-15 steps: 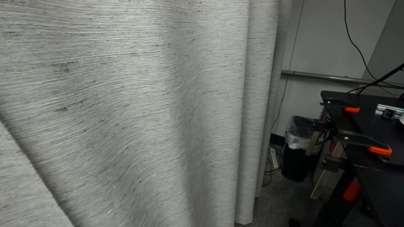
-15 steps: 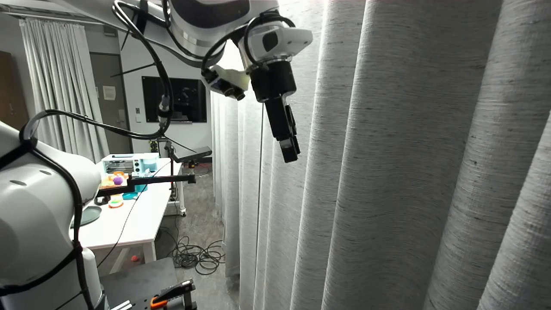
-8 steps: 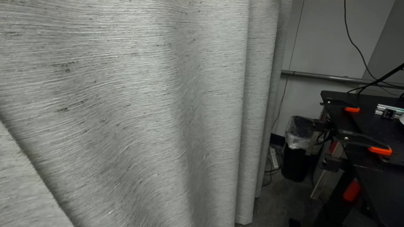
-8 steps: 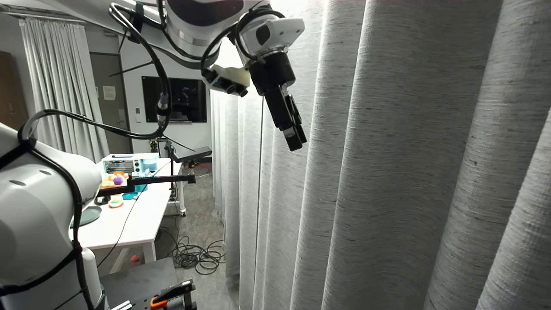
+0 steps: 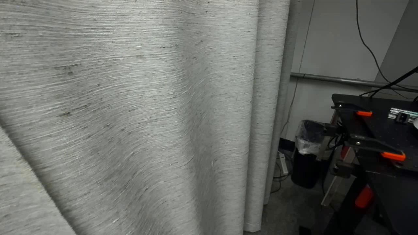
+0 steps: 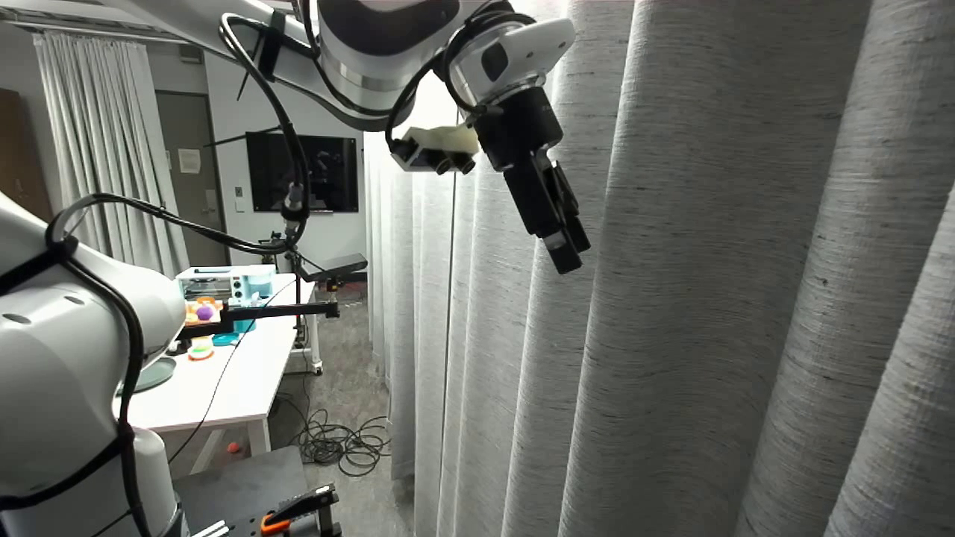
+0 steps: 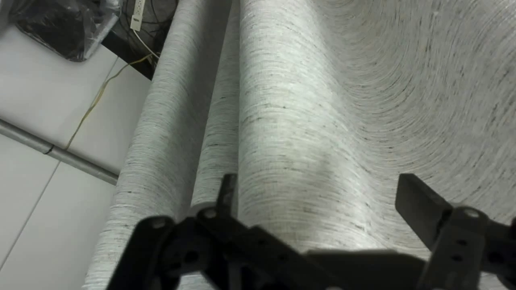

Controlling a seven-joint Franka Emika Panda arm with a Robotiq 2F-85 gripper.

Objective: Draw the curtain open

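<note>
Wrist view shows me the gripper [image 7: 317, 189] spread wide before the hanging curtain [image 7: 314, 112], which I judge soft and limp though weighty overall, best pinched at the rounded fold [image 7: 278, 161] framed between the fingers [image 7: 420, 207].

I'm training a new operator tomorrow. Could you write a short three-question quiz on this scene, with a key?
1. Multiple choice: in the wrist view, the gripper is A) fully shut, B) open, C) out of frame.
2. True or false: in an exterior view, the curtain hangs in vertical folds.
3. Fill in: in an exterior view, the bag lining the trash can is clear ____.

Key: 1 B; 2 true; 3 plastic.
</note>
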